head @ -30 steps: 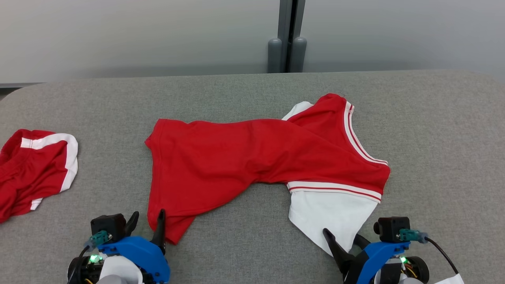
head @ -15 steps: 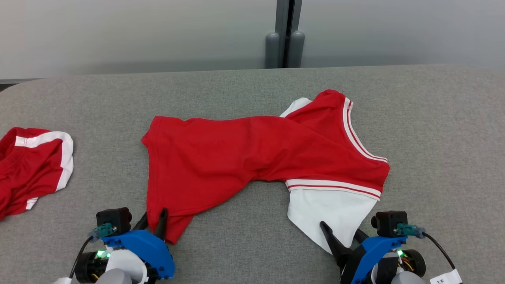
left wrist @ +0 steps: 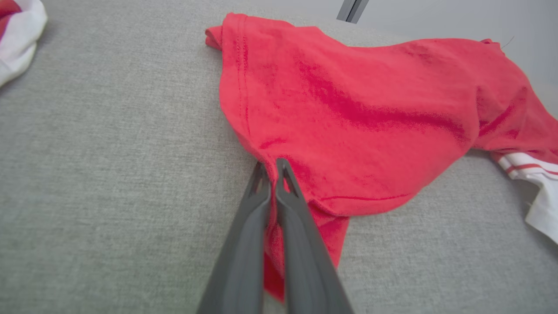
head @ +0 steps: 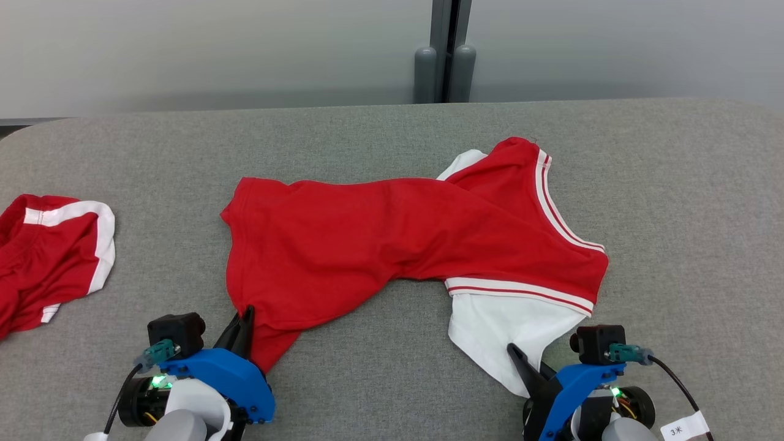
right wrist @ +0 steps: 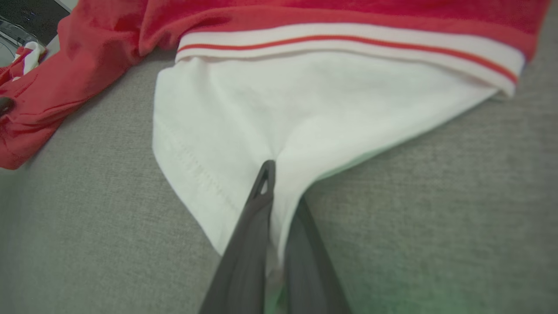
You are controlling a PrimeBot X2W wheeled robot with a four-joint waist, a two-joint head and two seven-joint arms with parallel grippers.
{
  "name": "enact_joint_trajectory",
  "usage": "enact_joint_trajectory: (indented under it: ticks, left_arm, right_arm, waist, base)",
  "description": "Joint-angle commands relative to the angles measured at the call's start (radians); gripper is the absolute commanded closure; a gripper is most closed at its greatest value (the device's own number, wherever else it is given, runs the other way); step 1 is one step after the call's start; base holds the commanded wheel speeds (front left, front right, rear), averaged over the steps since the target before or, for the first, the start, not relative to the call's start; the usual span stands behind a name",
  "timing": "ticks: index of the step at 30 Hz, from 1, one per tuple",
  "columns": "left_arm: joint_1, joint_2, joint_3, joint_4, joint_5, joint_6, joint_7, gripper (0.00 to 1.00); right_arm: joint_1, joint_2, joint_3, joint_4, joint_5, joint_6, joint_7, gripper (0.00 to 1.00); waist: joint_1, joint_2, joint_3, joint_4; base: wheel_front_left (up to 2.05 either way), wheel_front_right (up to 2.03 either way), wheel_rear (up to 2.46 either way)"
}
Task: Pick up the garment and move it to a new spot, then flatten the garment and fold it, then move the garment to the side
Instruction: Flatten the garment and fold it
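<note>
Rumpled red T-shirt with white sleeves (head: 392,245), pinched at both near corners on a grey fabric table (head: 686,202).
Far left lies a second crumpled red-and-white garment (head: 52,257). The left gripper (head: 244,321) has its dark fingers closed on the shirt's red hem corner. The shirt sprawls across mid-table, and the right gripper (head: 523,364) is clamped on the white sleeve's edge.

grey table (head: 674,184), red-and-white cloth (head: 43,257) — far left, grey posts (head: 425,76) behind

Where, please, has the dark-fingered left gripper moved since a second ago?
Yes: the left gripper closed on the red-and-white garment and edged forward, toward the grey post.
</note>
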Motion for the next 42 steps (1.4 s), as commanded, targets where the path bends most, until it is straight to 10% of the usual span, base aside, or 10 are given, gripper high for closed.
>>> enact_joint_trajectory:
  ticks: [1, 18, 32, 42]
  left_arm:
    - [0.011, 0.002, 0.006, -0.005, -0.007, -0.002, -0.006, 1.0]
    - [0.04, -0.028, 0.109, -0.189, -0.162, -0.075, -0.129, 1.0]
    - [0.058, 0.01, 0.184, -0.564, -0.442, -0.115, -0.001, 1.0]
    - [-0.131, 0.056, 0.233, -0.72, -0.564, -0.021, 0.17, 1.0]
  right_arm:
    - [0.007, 0.006, 0.014, 0.023, 0.0, 0.0, 0.012, 1.0]
    - [0.019, 0.002, -0.146, -0.224, -0.132, 0.0, -0.145, 1.0]
    - [0.118, 0.002, -0.349, -0.843, -0.278, 0.0, 0.082, 1.0]
    - [-0.089, -0.07, -0.317, -0.986, -0.28, 0.0, 0.293, 1.0]
  waist:
    - [0.0, -0.0001, 0.0, 0.001]
    - [0.0, -0.0001, -0.045, -0.018]
    - [0.0, -0.0001, -0.092, -0.062]
    - [0.0, -0.0001, -0.029, -0.084]
  base:
    - [0.0, 0.0, 0.0]
    - [0.0, 0.0, 0.0]
    - [0.0, 0.0, 0.0]
    - [0.0, 0.0, 0.0]
